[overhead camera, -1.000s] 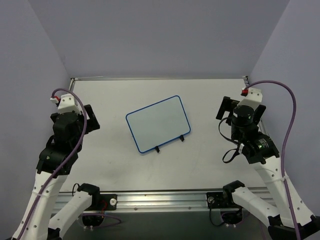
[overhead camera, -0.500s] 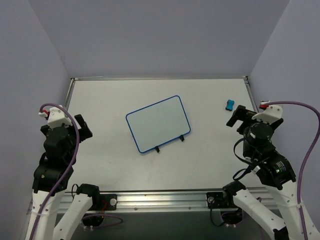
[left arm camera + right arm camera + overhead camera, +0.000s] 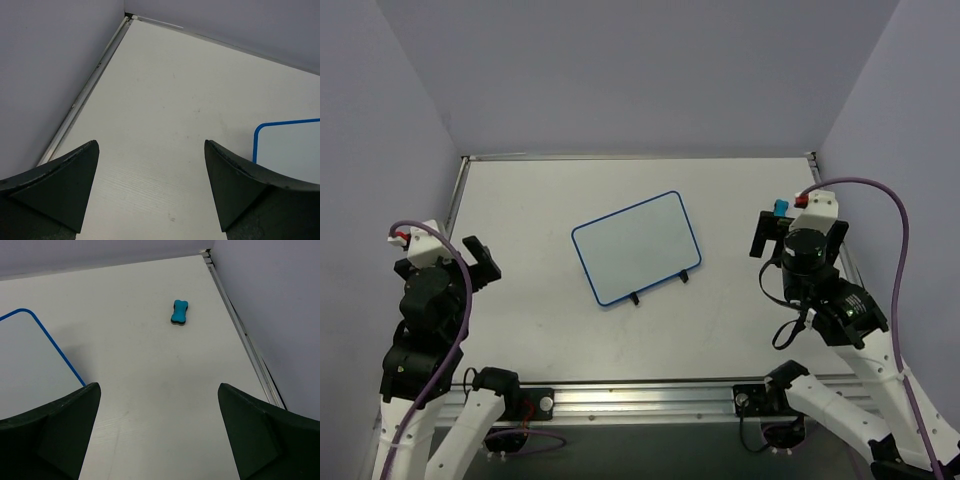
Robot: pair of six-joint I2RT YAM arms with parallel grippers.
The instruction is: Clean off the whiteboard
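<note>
Over the last second the left end effector (image 3: 151, 160) had pulled back toward the near-left corner, fingers spread wide with nothing between them. The metal rim (image 3: 90, 83) of the white tabletop (image 3: 540, 330) and the lilac wall ran close on its left. Bare surface lay ahead of it and to its right as far as the small white whiteboard with a thin blue frame (image 3: 636, 247). The board had not shifted and lay flat and skewed between the two arms, well apart from both, with no marks visible on its face. The right end effector (image 3: 159, 395), also open and empty, had drawn back and then come forward again. The small turquoise bone-shaped eraser (image 3: 179, 312) lay ahead of it and slightly to its right, apart from the fingers. With a blank board and an unheld eraser, the wiping seemed finished. Right of the eraser, the tabletop's right rim (image 3: 241, 328) left only a narrow strip.
</note>
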